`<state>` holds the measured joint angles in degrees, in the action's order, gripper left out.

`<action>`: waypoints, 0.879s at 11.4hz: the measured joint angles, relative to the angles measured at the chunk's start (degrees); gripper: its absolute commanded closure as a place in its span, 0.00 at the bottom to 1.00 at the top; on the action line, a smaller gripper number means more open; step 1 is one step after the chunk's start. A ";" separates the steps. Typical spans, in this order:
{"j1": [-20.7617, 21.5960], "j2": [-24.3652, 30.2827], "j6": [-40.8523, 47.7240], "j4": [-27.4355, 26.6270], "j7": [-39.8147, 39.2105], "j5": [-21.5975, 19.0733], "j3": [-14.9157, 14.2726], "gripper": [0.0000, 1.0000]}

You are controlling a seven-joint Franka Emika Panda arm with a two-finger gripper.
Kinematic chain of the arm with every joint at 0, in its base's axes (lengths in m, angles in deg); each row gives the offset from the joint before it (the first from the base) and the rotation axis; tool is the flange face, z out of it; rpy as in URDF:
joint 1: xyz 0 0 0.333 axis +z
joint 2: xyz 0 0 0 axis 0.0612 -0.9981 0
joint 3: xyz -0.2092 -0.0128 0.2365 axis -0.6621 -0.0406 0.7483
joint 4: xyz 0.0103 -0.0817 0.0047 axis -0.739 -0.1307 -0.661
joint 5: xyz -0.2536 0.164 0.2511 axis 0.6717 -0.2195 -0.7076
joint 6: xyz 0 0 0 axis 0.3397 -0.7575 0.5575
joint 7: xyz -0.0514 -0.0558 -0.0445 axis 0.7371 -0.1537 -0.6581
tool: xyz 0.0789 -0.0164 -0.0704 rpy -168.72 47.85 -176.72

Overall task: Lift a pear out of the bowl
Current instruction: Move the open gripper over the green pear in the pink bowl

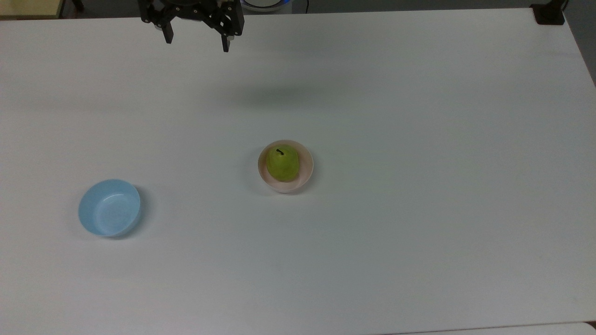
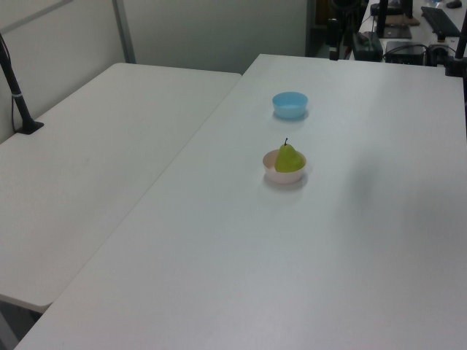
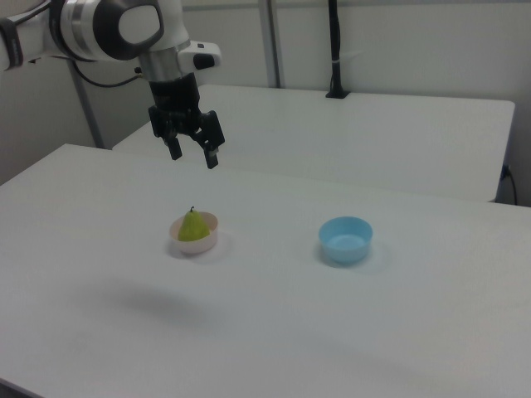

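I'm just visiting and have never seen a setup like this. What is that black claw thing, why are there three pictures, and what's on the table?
The black claw is the gripper of a robot arm, a machine that picks things up with two fingers. Here the fingers are spread open and hold nothing; the gripper hangs in the air above the white table.

The three pictures show the same moment from three cameras: one looking down from above, and two looking across the table from different sides.

On the table stand two small bowls, well apart. The pink bowl holds a yellow-green pear, standing with its dark stem up. The light blue bowl has nothing in it.
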<state>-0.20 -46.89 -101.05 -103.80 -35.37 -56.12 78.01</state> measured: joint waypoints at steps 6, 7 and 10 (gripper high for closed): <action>4.97 -1.47 -0.16 -0.62 0.10 0.00 0.68 0.00; 6.04 -2.54 -0.72 -0.83 0.10 0.00 0.72 0.00; 7.77 -6.95 -4.96 -1.44 0.10 0.00 0.76 0.00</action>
<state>7.57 -53.84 -106.01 -105.24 -35.27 -56.12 78.77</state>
